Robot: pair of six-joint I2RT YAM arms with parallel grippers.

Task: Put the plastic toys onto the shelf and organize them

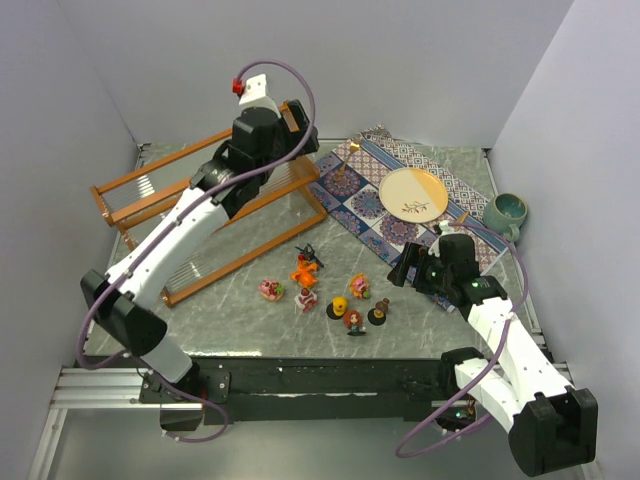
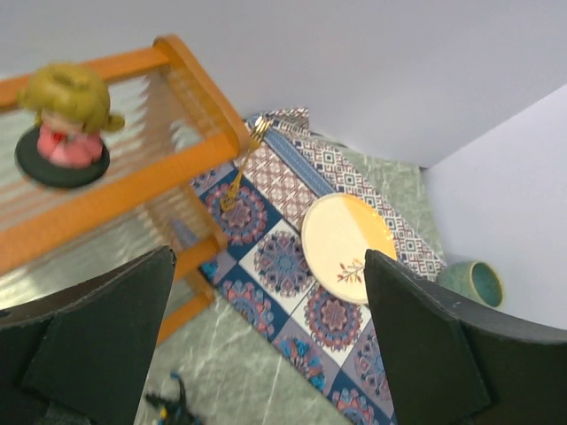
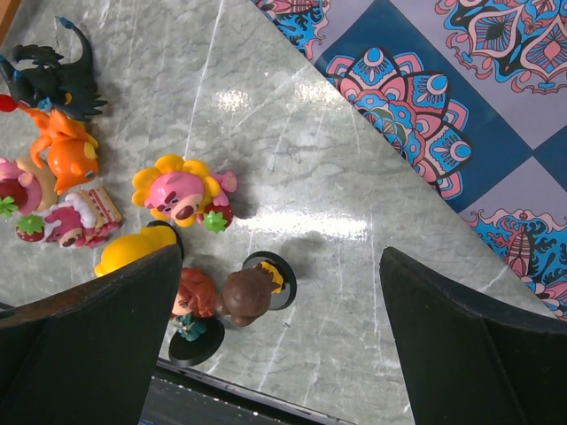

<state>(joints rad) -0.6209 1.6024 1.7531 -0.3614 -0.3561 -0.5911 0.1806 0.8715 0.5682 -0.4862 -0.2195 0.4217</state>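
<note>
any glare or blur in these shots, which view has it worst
Right wrist view: the worst, with white glare patches on the marble table, though the flower-headed toy beside them stays sharp. Left wrist view: the blonde doll on the shelf looks soft, the plate slightly crisper. Top external view: even light, faint shadows, no obvious glare.

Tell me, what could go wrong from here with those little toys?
1. The brown-haired doll and red-haired doll stand so close that they seem to touch, right by the open right pincer. Closing on one could well topple the other.
2. The blonde doll sits alone on the shelf, on its ribbed panel near a rail. The open left pincer hovers close, so a careless move might knock it off.
</note>
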